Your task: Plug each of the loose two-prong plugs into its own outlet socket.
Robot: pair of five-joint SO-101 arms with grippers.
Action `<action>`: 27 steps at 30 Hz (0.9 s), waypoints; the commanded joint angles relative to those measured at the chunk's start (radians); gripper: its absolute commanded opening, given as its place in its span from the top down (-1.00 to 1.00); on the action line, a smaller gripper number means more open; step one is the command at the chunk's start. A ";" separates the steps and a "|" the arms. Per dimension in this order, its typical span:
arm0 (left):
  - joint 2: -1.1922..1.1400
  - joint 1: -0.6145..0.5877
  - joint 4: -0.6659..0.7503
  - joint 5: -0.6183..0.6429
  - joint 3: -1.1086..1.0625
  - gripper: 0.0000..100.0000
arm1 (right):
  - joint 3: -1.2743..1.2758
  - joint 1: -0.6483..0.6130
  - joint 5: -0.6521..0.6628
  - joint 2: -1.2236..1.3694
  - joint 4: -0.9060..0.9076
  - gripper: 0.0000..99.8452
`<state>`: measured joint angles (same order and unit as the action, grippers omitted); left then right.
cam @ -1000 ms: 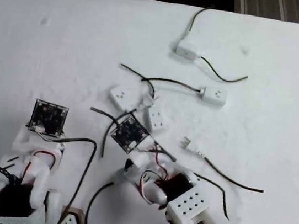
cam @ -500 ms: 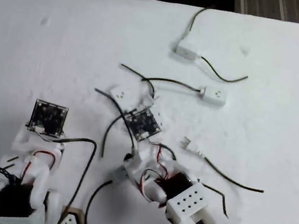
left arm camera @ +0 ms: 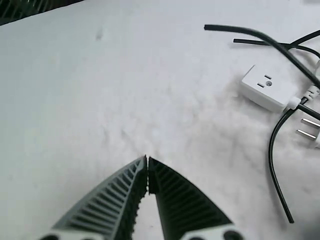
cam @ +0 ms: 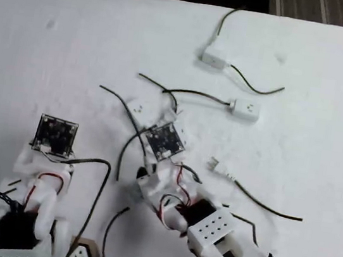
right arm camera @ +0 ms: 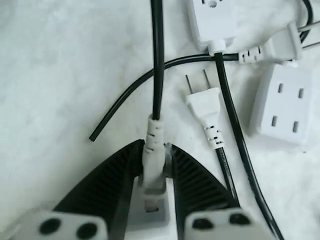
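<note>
The left arm (cam: pixel 30 204) sits folded low at the near left of the high view, and its gripper (left arm camera: pixel 147 160) has both ribbed fingers pressed together tip to tip. The right arm (cam: pixel 214 233) stretches from the near right toward the middle, its gripper (right arm camera: pixel 154 146) clamped on a white plug (right arm camera: pixel 151 170).

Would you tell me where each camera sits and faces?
High view: above the table, looking down; left arm and right arm show at its edge.
Left wrist view: on the left arm, looking across the table; left gripper shows, shut.
Right wrist view: on the right arm, looking down; right gripper clamps a plug.
High and left wrist views share a socket.
</note>
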<state>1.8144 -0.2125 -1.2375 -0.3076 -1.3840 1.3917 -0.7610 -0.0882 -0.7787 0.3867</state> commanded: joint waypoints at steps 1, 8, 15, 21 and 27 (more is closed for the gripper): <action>0.007 -0.010 0.020 0.008 0.003 0.95 | -0.046 0.008 -0.005 0.001 -0.004 0.97; 0.007 -0.010 0.020 0.008 0.003 0.95 | -0.074 0.007 0.040 -0.001 0.234 0.96; 0.007 -0.010 0.020 0.008 0.003 0.95 | -0.072 0.007 0.106 -0.001 0.343 0.96; 0.007 -0.010 0.020 0.008 0.003 0.95 | -0.072 0.007 0.107 -0.062 0.366 0.96; 0.007 -0.010 0.020 0.008 0.003 0.95 | -0.074 0.007 0.107 -0.329 0.358 0.97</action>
<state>1.8144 -0.2125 -1.2375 -0.3076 -1.3840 1.3380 -0.7595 0.0146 -0.9751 0.7503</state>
